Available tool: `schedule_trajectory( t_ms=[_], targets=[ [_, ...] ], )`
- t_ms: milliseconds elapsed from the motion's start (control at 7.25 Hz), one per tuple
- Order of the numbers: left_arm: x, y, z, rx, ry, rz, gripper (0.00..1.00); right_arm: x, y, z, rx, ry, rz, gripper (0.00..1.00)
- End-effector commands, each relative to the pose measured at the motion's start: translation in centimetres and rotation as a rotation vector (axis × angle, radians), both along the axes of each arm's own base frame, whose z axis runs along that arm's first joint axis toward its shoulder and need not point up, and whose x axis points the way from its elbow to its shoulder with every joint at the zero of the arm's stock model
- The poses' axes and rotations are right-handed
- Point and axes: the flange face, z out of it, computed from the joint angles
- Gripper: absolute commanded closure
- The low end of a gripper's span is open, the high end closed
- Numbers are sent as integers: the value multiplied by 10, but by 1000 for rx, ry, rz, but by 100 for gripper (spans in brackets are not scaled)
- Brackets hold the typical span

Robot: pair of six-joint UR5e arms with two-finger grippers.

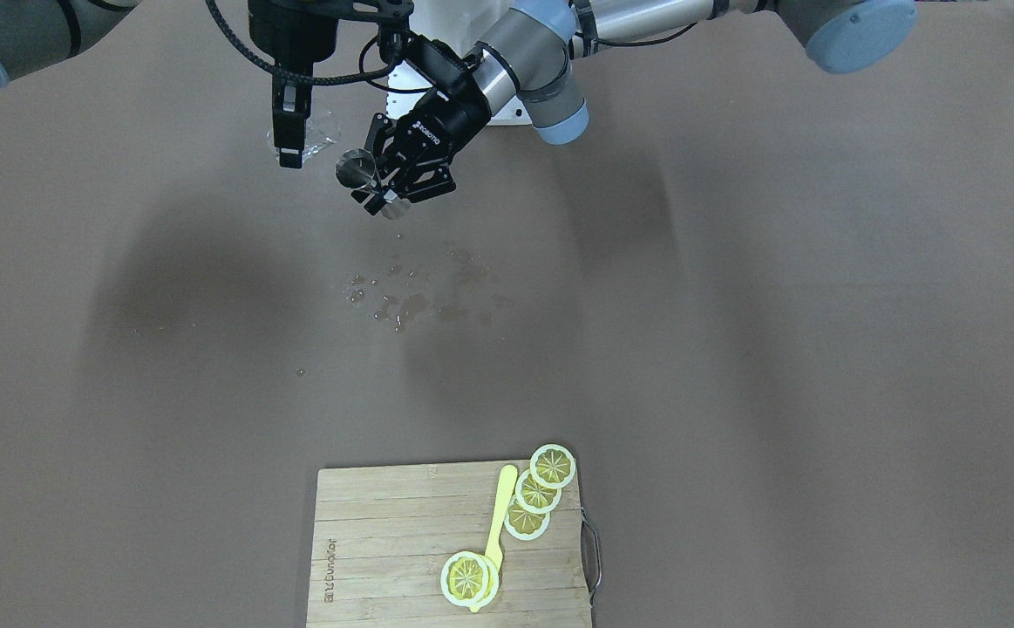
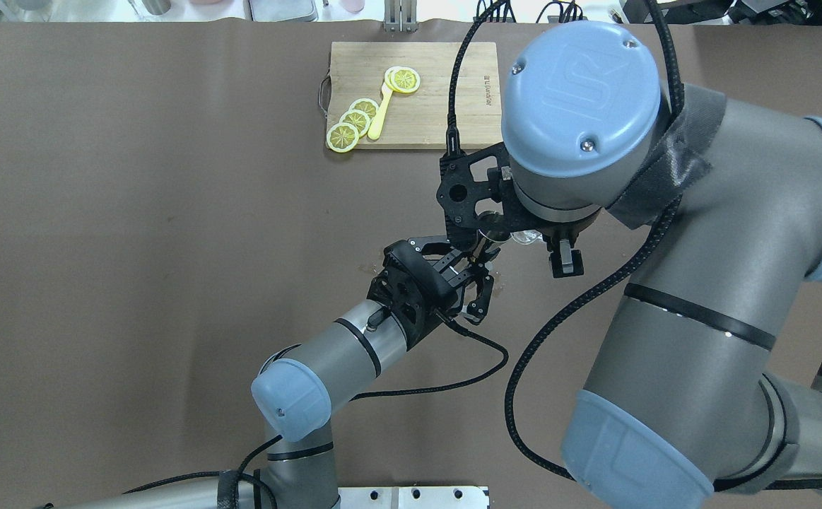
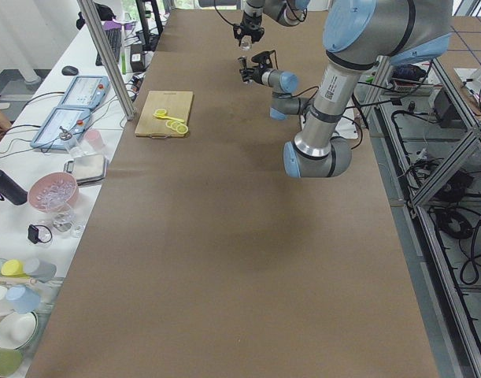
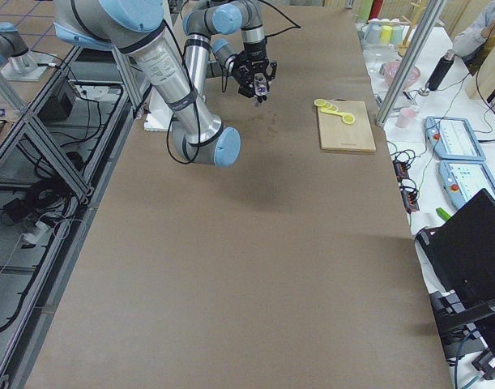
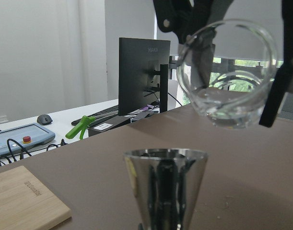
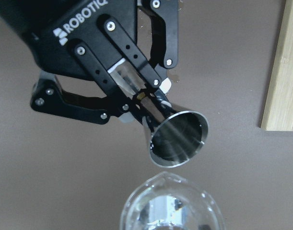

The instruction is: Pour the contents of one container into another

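Note:
My left gripper (image 1: 382,186) is shut on a steel cone-shaped jigger (image 1: 355,169), holding it tilted in the air over the table. In the right wrist view the jigger's (image 6: 177,139) open mouth is plainly visible between the left gripper's fingers (image 6: 136,62). My right gripper (image 1: 292,150) is shut on a clear glass (image 1: 319,135) right beside it. The glass (image 5: 228,72) hangs tipped a little above the jigger (image 5: 165,187), with some clear liquid in its bottom. I see no stream between them. From overhead, the right wrist hides most of the glass (image 2: 521,237).
Wet spill marks (image 1: 419,296) lie on the brown table below the grippers. A wooden cutting board (image 1: 384,558) with lemon slices (image 1: 537,493) and a yellow spoon (image 1: 498,523) sits at the operators' edge. Bowls and cups (image 3: 51,189) stand on a side bench.

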Motion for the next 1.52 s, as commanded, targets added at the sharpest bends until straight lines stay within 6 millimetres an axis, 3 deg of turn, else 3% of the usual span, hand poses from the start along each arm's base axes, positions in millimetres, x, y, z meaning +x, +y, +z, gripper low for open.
schedule_trajectory(
  t_ms=[0,276,1379],
  targets=[
    [0,0,0,0,2,0,100,-3,-2,-1,-6,37,-15,100],
    [-1,0,0,1,3,0,100,-18,-12,-15,1,72,-60,100],
    [-5,0,0,1,8,-3,100,-15,-12,-8,4,138,-114,100]
  ],
)
